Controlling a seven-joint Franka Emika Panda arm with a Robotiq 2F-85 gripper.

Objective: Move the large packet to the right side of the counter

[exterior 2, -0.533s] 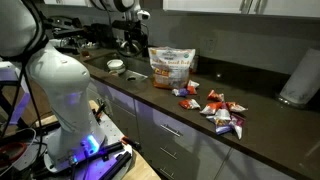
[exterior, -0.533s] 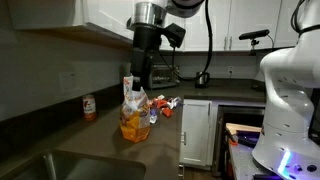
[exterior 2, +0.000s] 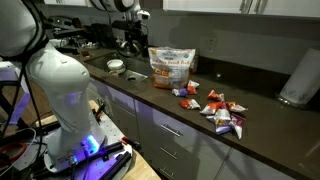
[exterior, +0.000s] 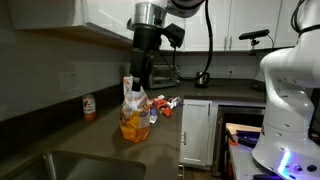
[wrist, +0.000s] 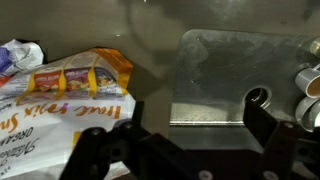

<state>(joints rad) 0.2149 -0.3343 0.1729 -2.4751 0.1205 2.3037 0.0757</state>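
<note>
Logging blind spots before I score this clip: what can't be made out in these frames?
- The gripper: small and dark in an exterior view, so it is unclear whether it touches the large packet.
- The large packet in the wrist view: much of it runs off the left and bottom edges or is hidden behind the fingers.
- The small packets: the print is too small to read in both exterior views.

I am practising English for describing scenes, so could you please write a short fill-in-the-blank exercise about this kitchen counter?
1. The large packet stands ___ on the counter.
2. In the wrist view the fingers are ___, holding nothing.
3. The small packets are red and ___.
Missing words: upright, open, white.
</note>
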